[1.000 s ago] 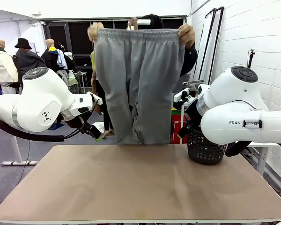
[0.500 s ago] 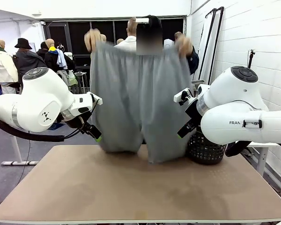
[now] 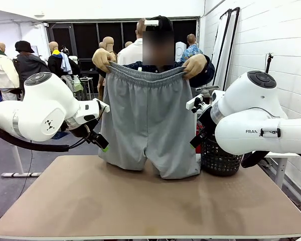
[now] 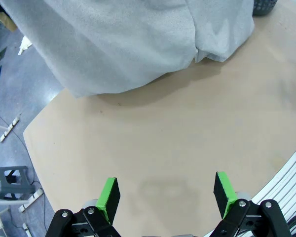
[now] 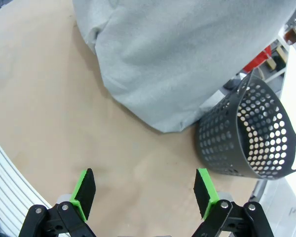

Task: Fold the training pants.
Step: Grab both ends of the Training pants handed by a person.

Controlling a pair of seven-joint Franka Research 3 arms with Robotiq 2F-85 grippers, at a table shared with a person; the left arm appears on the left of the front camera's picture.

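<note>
Left gripper (image 4: 165, 185) and right gripper (image 5: 144, 190), my 2, hang released and empty; a person (image 3: 194, 65) holds the training pants (image 3: 149, 120) centre frame, legs touching the table (image 3: 140, 206). Next, probably: laying them flat before folding.

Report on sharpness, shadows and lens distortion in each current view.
Front view: sharp, evenly lit; the training pants cast a soft shadow on the table. Left wrist view: wide-angle bending curves the table edge; a faint shadow lies beyond the left end effector. Right wrist view: crisp, no glare; soft shadow under the pants beside the black basket.
</note>
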